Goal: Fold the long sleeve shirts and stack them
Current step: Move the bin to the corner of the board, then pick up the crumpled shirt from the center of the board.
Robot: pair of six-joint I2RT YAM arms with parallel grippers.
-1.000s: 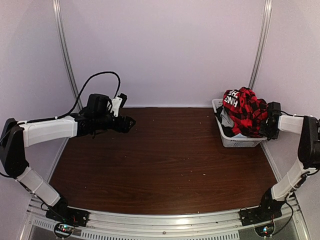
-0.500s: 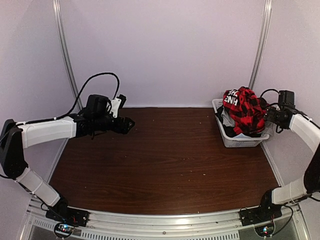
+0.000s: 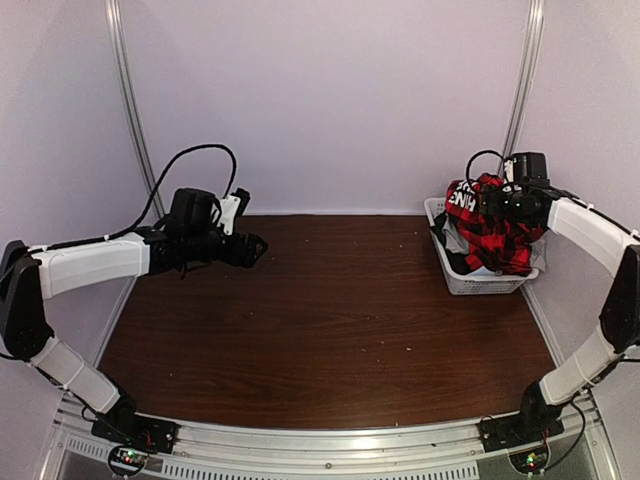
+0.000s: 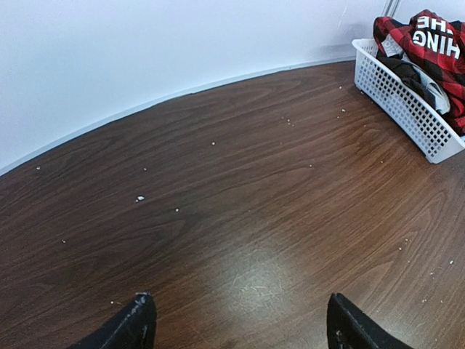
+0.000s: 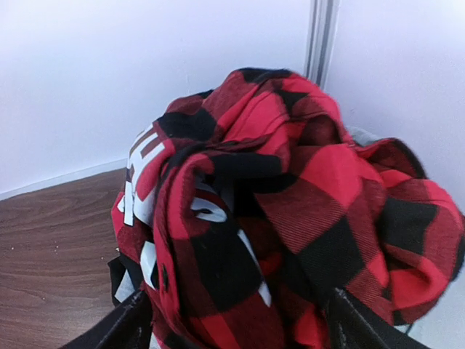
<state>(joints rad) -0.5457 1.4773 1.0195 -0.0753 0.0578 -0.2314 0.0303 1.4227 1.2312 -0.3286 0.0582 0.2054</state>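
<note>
A red-and-black check long sleeve shirt (image 3: pixel 497 232) is bunched in a heap on top of a white mesh basket (image 3: pixel 470 281) at the back right of the table. White lettering shows on a fold of the shirt (image 5: pixel 290 196). My right gripper (image 3: pixel 492 205) hovers just above the heap. In the right wrist view the right gripper (image 5: pixel 240 323) is open, one finger on each side of the cloth. My left gripper (image 3: pixel 250 248) hangs open over the bare wood at the back left. In the left wrist view the left gripper (image 4: pixel 240 323) holds nothing, and the shirt (image 4: pixel 429 43) shows far off.
Darker and grey cloth lies under the shirt in the basket (image 4: pixel 407 109). The brown wooden table (image 3: pixel 330 320) carries small white specks. White walls stand close behind and on both sides, with a metal post (image 3: pixel 520 90) right behind the basket.
My right arm has swung from the basket's right side up and over the shirt heap, and its jaws have opened wider. The left arm has barely shifted.
</note>
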